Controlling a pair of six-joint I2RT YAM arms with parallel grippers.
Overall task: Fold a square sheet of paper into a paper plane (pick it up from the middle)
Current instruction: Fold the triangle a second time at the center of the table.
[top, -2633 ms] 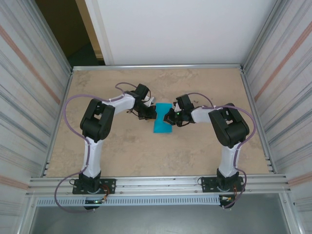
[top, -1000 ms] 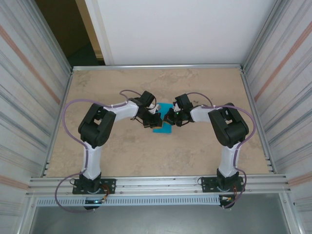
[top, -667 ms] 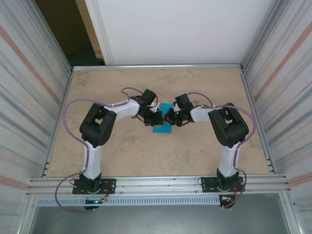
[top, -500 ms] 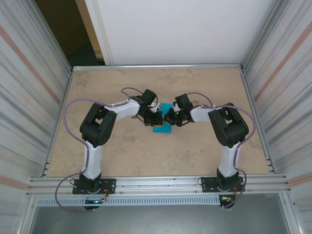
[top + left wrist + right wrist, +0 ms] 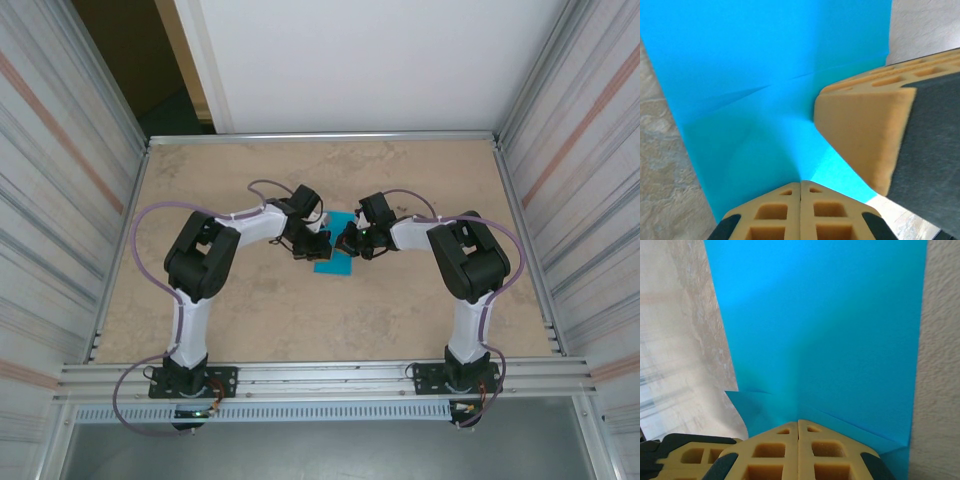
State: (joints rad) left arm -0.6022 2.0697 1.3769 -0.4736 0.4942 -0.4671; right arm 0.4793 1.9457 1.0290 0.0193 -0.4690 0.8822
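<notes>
- the left claw is closed all the way, foam tips together and resting on the blue sheet of paper; can't tell if any of it's pinched
- the right claw is closed tight too, tips at a folded edge
- sheet lies creased mid-table, between both claws

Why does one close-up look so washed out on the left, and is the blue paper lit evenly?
Right wrist: glare bleaches and smears the table at left; the paper is sharp, brightest at top left. Left wrist: paper creases crisp, with a darker shaded wedge low down. Top external: soft even light, faint shadows, all in focus.
</notes>
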